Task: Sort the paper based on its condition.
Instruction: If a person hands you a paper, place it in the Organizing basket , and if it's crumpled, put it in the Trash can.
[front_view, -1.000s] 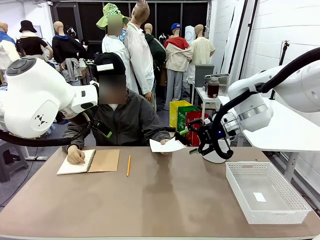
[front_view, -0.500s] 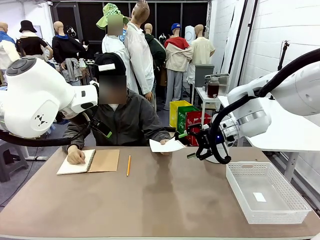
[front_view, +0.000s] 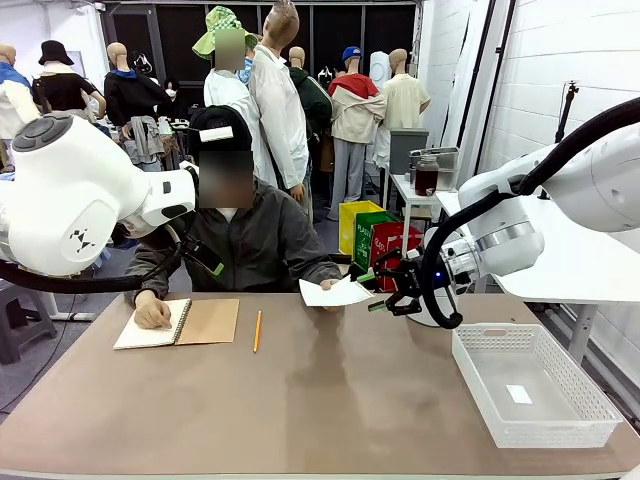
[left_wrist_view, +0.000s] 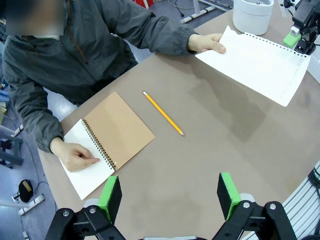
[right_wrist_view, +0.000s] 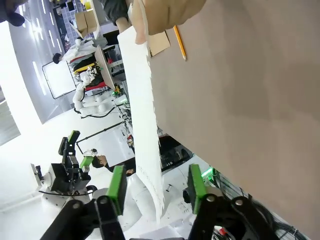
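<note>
Right gripper (front_view: 376, 290) hangs above the far side of the table (front_view: 330, 400) with its green pads (right_wrist_view: 196, 181) spread on either side of the torn-out notebook sheet (left_wrist_view: 255, 62), whose free edge sits between the fingers; they have not yet pinched it. Beyond that pincer, the person's hand (left_wrist_view: 207, 43) holds the sheet's opposite corner, so the paper spans the gap from hand to fingers.

To do this well, I judge the pads should close squarely on the margin, deep enough that the thin paper cannot slip, and pull only once the person lets go. The sheet looks flat and smooth, white, rectangular, with a ragged perforated edge from the spiral binding. Below and to the right of the pincer waits a white lattice-walled plastic basket (front_view: 590, 400).

Left gripper (left_wrist_view: 169, 196) hovers with jaws wide apart, nothing between them; ahead of it lie a yellow pencil (left_wrist_view: 163, 113) and the brown-covered spiral notebook (left_wrist_view: 107, 137).
</note>
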